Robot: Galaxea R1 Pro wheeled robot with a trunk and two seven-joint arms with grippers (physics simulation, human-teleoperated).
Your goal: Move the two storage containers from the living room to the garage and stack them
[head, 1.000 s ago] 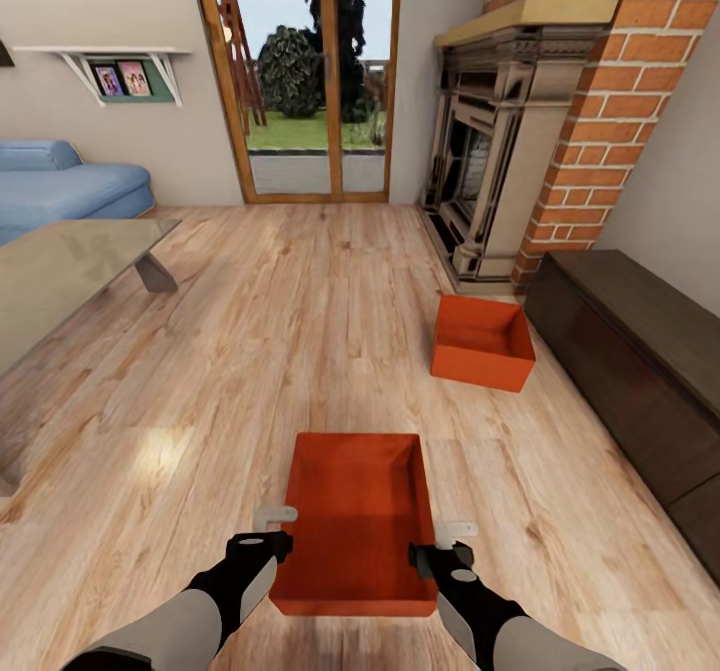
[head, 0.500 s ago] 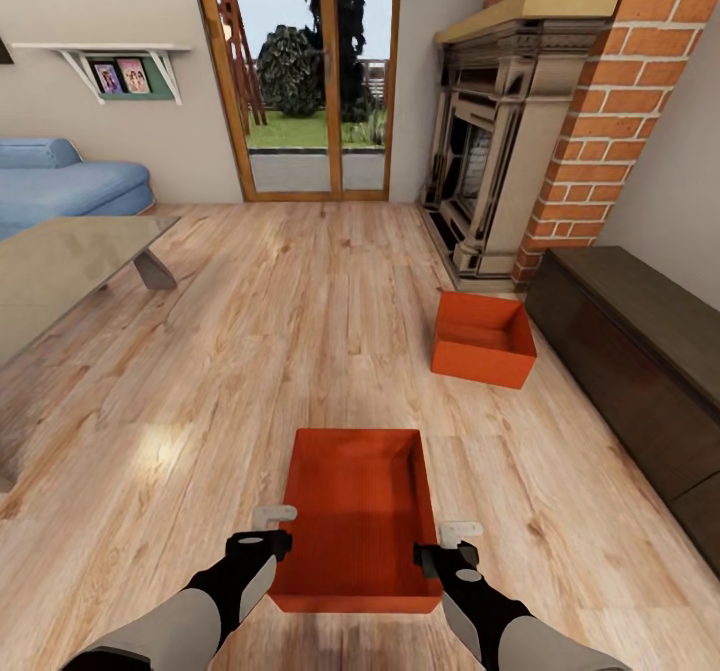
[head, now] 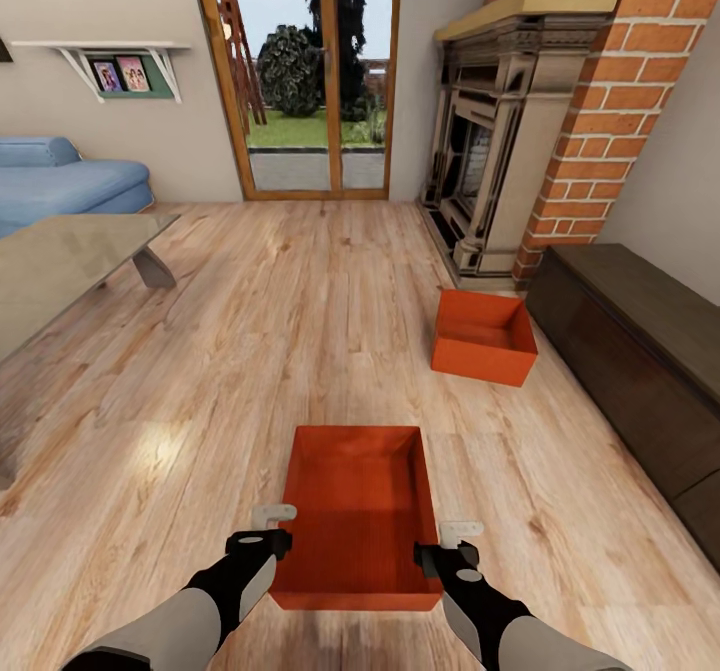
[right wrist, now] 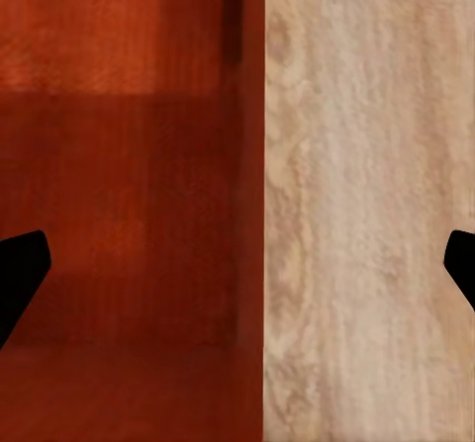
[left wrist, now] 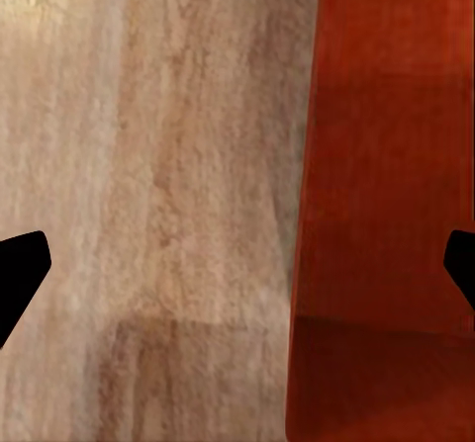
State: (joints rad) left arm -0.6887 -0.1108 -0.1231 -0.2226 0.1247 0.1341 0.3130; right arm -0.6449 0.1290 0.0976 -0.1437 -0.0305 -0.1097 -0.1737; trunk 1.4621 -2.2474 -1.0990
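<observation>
You're barely started here. Your left gripper (head: 277, 528) and right gripper (head: 449, 541) are both spread wide, straddling the side walls of the near container (head: 355, 511), nothing pinched yet. The second container (head: 483, 337) sits farther off by the fireplace (head: 490, 151). Both still need hauling to the garage.

Both arms reach forward and down from the lower edge of the head view, forearms grey, wrists black; left gripper (head: 274, 517) and right gripper (head: 461, 531) are level and well apart; in each wrist view the two dark fingers (left wrist: 20, 274) stand spread wide.
</observation>
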